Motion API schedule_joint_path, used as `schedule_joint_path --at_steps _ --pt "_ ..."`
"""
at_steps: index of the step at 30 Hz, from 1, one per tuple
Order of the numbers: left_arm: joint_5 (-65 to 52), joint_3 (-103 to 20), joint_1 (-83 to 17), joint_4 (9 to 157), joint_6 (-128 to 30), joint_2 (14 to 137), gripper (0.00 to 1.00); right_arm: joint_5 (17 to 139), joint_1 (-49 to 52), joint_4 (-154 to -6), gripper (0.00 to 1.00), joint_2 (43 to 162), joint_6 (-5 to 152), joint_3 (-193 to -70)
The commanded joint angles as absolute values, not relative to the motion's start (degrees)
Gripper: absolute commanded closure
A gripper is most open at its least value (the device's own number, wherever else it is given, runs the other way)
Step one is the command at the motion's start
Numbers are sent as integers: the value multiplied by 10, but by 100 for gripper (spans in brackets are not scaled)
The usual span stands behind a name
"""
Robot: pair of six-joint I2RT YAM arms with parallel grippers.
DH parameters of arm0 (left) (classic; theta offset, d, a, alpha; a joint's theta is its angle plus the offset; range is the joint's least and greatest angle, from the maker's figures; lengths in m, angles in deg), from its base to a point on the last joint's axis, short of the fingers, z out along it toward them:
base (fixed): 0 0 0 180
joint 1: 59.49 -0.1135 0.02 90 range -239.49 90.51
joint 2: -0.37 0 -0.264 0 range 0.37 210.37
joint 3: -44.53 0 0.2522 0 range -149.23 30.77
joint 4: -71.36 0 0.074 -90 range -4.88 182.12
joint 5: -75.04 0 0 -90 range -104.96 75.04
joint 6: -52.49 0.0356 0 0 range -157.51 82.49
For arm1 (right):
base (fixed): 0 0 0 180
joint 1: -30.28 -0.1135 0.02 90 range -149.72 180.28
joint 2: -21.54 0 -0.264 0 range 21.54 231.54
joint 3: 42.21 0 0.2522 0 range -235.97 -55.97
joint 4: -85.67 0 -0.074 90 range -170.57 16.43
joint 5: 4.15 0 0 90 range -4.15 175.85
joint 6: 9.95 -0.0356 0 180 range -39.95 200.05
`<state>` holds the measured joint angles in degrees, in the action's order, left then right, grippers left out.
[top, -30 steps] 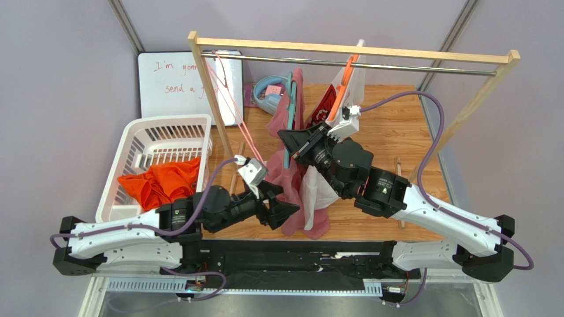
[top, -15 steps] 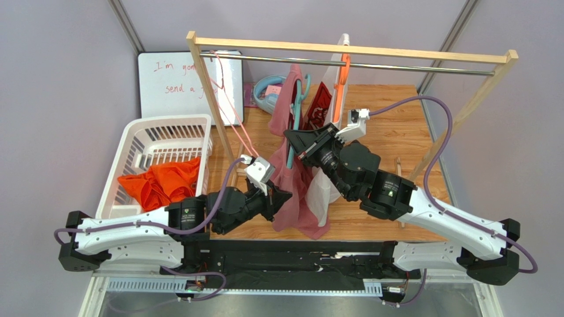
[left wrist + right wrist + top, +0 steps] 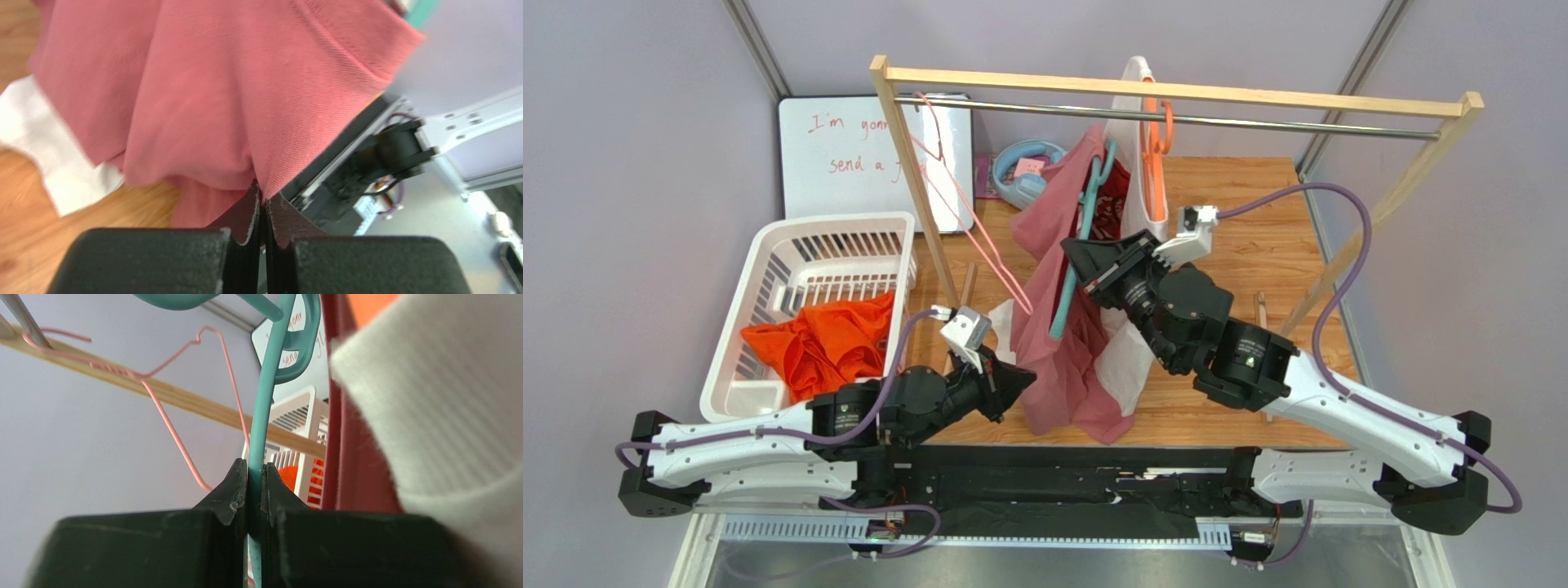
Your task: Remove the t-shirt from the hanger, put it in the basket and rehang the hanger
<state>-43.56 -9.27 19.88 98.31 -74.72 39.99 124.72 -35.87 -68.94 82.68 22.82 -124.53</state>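
Observation:
The rose-pink t-shirt (image 3: 1078, 349) hangs on a teal hanger (image 3: 1085, 221) below the metal rail, its lower half bunched above the table. My right gripper (image 3: 1075, 260) is shut on the teal hanger's arm (image 3: 265, 416), which runs up between the jaws of that gripper (image 3: 256, 478). Low on the shirt's left side, my left gripper (image 3: 1024, 382) is shut on the fabric. In the left wrist view the t-shirt (image 3: 245, 92) fills much of the frame, and a fold of its hem is pinched at the tips of the gripper (image 3: 264, 205).
A wooden rack (image 3: 1161, 92) with a metal rail (image 3: 1284, 124) spans the table. A pink wire hanger (image 3: 971, 221) hangs at its left. A white garment (image 3: 1136, 123) hangs on an orange hanger (image 3: 1158, 129). A white basket (image 3: 817, 251) holds orange clothes (image 3: 824, 343). A whiteboard (image 3: 854, 153) leans behind.
My left gripper has shut on the t-shirt's lower edge and drawn back to the left. The right gripper has shifted slightly right with the teal hanger, and the white garment has swung upright.

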Motion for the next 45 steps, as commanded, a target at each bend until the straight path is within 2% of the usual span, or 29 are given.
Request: schedule_joint_path --at_steps 1,7,13,24,29,35,41,45 --pt "-448 -58 195 1060 -785 393 100 1307 -334 -780 100 780 227 -1253" --pt "-455 -41 195 1043 -796 401 100 1288 -332 -786 100 771 220 -1255" --pt "-552 -57 192 1124 -881 405 100 1241 -332 -743 100 741 194 -1266" --pt "-489 -114 114 1125 -845 443 100 1056 -332 -607 100 674 188 -1239" --pt "-488 -127 97 1121 -850 463 100 990 -332 -515 100 632 127 -1237" --pt "-496 -126 93 1096 -851 469 100 938 -332 -402 100 609 83 -1298" --pt "-520 -125 86 1090 -872 468 100 838 -332 -406 100 591 39 -1259" --pt "-532 -124 84 1092 -876 456 100 831 -332 -357 100 584 29 -1258"
